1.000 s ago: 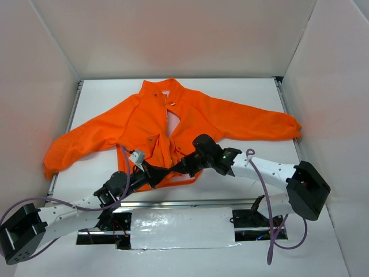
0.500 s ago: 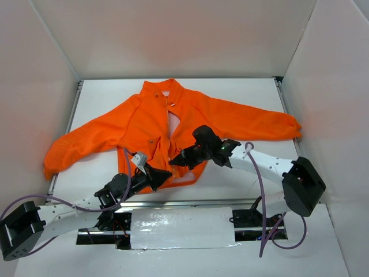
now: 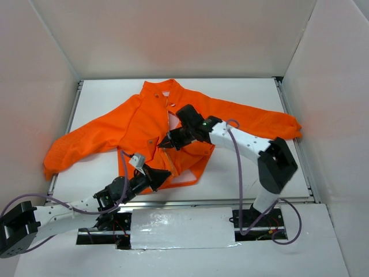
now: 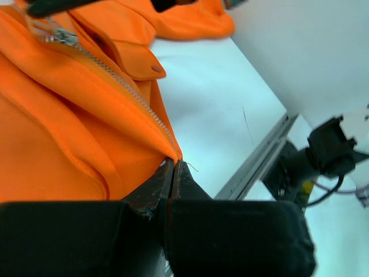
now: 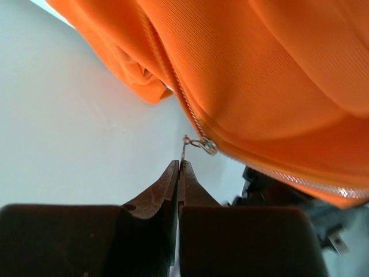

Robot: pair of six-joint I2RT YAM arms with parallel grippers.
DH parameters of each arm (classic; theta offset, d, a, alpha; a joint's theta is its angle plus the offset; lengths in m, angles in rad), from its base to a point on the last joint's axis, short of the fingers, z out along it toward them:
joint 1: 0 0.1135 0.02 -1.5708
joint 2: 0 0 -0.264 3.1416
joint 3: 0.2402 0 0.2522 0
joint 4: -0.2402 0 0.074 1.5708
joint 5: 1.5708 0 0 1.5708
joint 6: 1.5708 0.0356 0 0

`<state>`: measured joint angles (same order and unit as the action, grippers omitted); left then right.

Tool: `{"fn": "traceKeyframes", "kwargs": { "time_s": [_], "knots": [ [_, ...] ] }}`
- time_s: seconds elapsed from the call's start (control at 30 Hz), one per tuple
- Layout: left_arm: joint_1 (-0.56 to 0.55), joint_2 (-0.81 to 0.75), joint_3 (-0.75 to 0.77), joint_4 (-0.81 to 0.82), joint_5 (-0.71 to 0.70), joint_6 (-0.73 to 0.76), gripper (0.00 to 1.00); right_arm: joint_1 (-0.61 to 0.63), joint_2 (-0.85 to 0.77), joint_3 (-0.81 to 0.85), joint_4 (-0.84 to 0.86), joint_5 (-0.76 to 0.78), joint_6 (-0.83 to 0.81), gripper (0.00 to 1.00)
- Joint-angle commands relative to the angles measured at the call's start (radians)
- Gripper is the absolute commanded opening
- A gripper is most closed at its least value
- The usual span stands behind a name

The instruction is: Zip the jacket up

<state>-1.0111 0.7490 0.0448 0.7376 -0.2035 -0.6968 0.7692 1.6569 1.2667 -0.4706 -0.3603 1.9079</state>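
I'm seeing the jacket lying spread on the table. The left gripper is pinching the bottom hem at the zipper base. The right gripper is clamping the zipper pull partway up the front.

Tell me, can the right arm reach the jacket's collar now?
Probably yes: the right gripper, shut on the zipper pull, sits midway up the open jacket, and nothing lies between it and the collar.
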Motion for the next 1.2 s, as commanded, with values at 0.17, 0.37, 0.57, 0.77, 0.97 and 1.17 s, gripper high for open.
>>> {"fn": "traceKeyframes", "kwargs": {
  "time_s": [0.17, 0.37, 0.57, 0.77, 0.97, 1.17],
  "knots": [
    [-0.109, -0.129, -0.166, -0.113, -0.126, -0.113, 0.00, -0.086, 0.440, 0.660, -0.184, 0.018, -0.205, 0.00],
    [-0.141, -0.188, -0.171, -0.176, -0.166, -0.116, 0.00, -0.169, 0.797, 1.188, -0.315, -0.017, -0.287, 0.00],
    [-0.176, -0.119, -0.171, -0.126, -0.151, -0.135, 0.00, -0.249, 0.785, 1.066, -0.085, 0.012, -0.305, 0.00],
    [-0.299, -0.002, -0.148, -0.087, -0.215, -0.170, 0.00, -0.281, 0.797, 1.128, 0.079, -0.057, -0.409, 0.00],
    [-0.490, 0.153, -0.119, -0.043, -0.378, -0.240, 0.00, -0.303, 0.702, 1.094, 0.182, -0.085, -0.547, 0.00],
    [-0.595, 0.394, -0.044, 0.023, -0.445, -0.309, 0.00, -0.303, 0.574, 1.072, 0.193, -0.086, -0.684, 0.00]
  ]
}}
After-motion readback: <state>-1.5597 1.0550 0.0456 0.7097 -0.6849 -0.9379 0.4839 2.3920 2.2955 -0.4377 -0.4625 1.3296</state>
